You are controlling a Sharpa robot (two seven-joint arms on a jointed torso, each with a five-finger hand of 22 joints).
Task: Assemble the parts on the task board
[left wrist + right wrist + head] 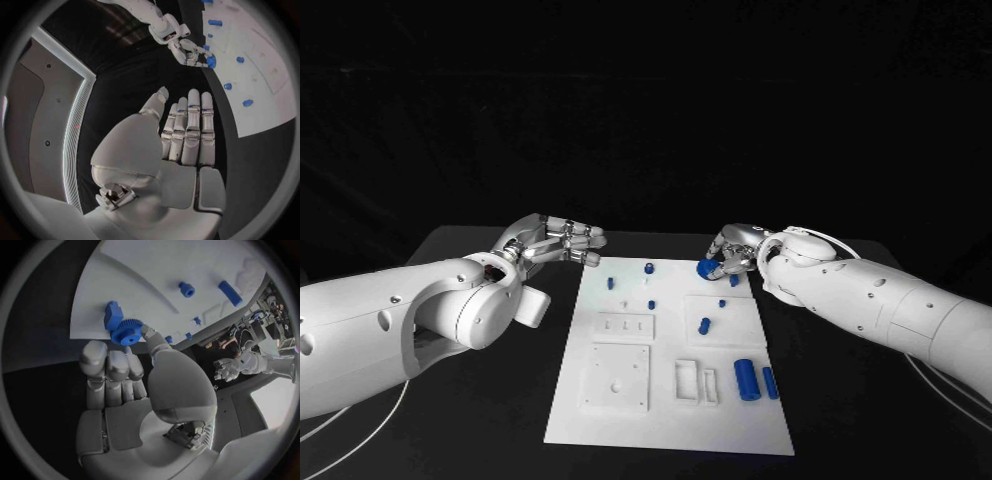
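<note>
Black all around, the desk point(473, 400) is dark and the white task board point(668, 415) lies flat in the middle of it. Near the far right corner of the board, the right hand point(737, 253) pinches a small blue gear point(710, 270) between its thumb and fingertips. I think it holds the gear low over the board so it can set it down in its place there. Just beside the gear a blue block point(112, 315) stands on the board.

Other blue parts sit on the board too. Small pegs point(649, 268) stand near the far edge, one short piece point(705, 325) lies in the middle, and two long bars point(747, 380) lie side by side near the right edge, closer to the robot.

Over the desk, just off the board's far left corner, the left hand point(560, 243) hangs with its fingers slightly bent and close together, and it holds nothing. I guess it waits there to keep out of the way.

The right hand works close to the board's edge, so a slip could drop the gear onto the desk. The near half of the board has little open room.
</note>
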